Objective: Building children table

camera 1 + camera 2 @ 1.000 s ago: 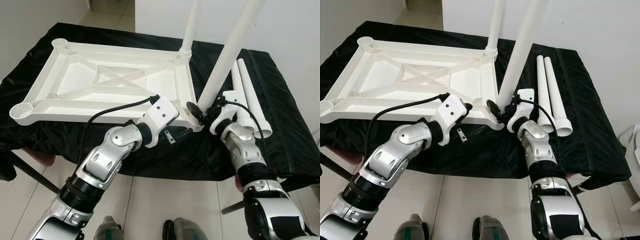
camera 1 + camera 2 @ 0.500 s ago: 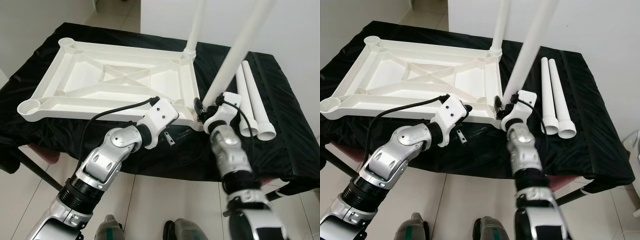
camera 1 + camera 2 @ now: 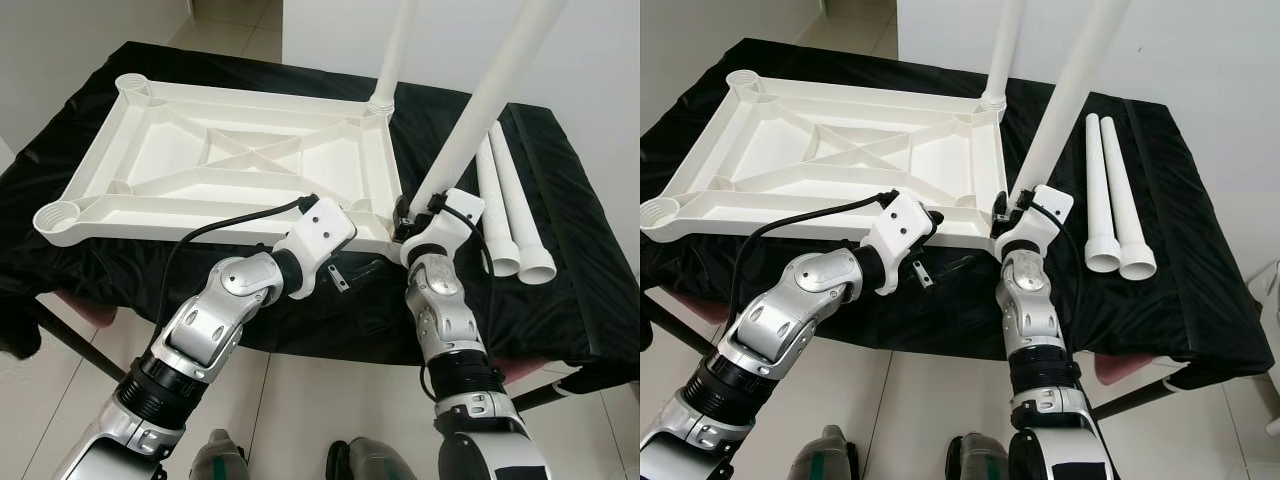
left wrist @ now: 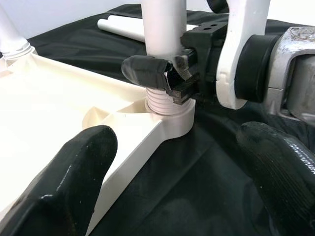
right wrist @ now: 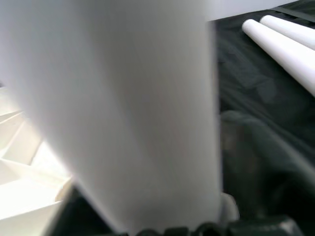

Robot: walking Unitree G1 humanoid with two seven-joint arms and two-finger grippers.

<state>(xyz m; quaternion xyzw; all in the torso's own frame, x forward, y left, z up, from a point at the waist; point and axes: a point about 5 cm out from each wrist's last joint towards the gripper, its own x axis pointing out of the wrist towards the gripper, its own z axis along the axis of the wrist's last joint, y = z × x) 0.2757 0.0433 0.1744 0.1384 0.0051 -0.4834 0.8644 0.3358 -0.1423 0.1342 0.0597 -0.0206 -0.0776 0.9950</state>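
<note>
The white tabletop [image 3: 330,165] lies upside down on a black-draped table. One white leg [image 3: 393,50] stands in its far right corner socket. A second leg [image 3: 485,110] rises, leaning right, from the near right corner socket [image 4: 170,115]. My right gripper [image 3: 408,222] is shut on this second leg just above its threaded base, and its fingers [image 4: 147,69] clamp the tube. The same leg [image 5: 123,108] looms close and blurred in the right wrist view. My left gripper [image 4: 177,172] is open at the tabletop's near edge, pointing at that corner and holding nothing.
Two loose white legs [image 3: 510,210] lie side by side on the black cloth [image 3: 580,260] to the right of the tabletop. Open sockets sit at the far left corner [image 3: 130,88] and near left corner [image 3: 55,215]. Tiled floor lies below the table's near edge.
My right forearm has swung left to sit under the near right corner, still gripping the leg's base. The camera has shifted. The left arm has stayed put.
</note>
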